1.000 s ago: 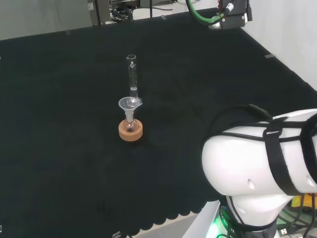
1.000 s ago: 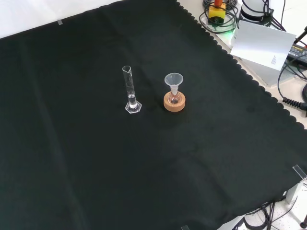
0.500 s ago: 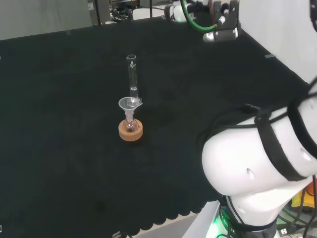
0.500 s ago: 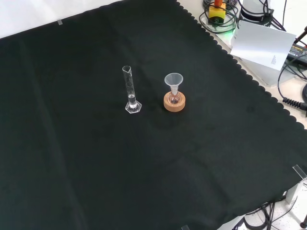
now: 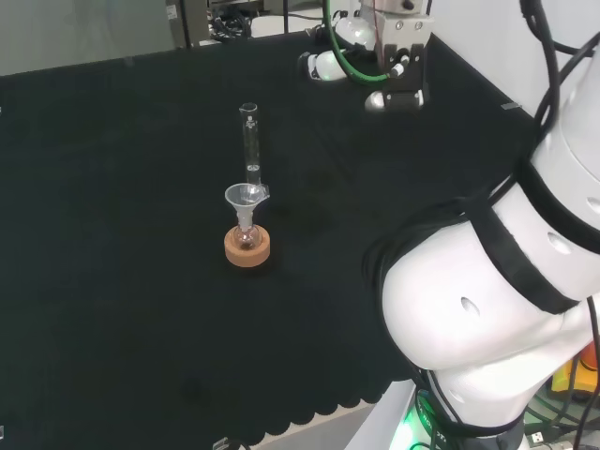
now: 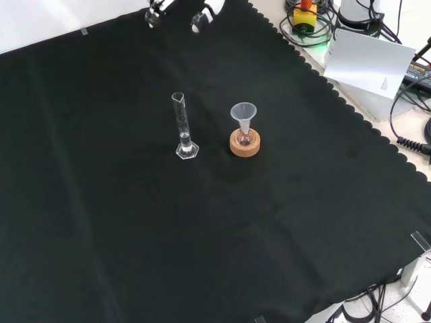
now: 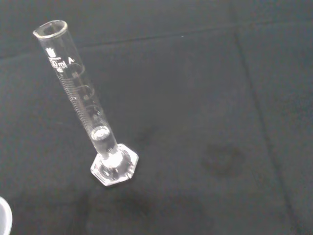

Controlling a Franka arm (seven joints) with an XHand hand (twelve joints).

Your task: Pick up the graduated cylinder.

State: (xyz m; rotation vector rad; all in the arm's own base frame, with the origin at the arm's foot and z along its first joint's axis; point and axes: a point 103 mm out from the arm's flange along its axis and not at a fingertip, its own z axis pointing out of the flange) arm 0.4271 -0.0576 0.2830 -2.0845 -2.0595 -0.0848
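Robot hand [image 6: 202, 15] far from the cylinder [image 6: 182, 128], reach not yet made.

The cylinder stands upright on its hexagonal foot near the middle of the desk [image 6: 101, 235], just beside a funnel [image 6: 243, 114] set in a small flask on a cork ring [image 6: 244, 144]; in the front view the funnel is to its right. The robot hand sits at the top edge of that view, well apart and holding nothing, with its fingers spread wide. Bring it down on the side away from the funnel, close around the tube at mid-height, and lift straight up so the foot clears without tipping.
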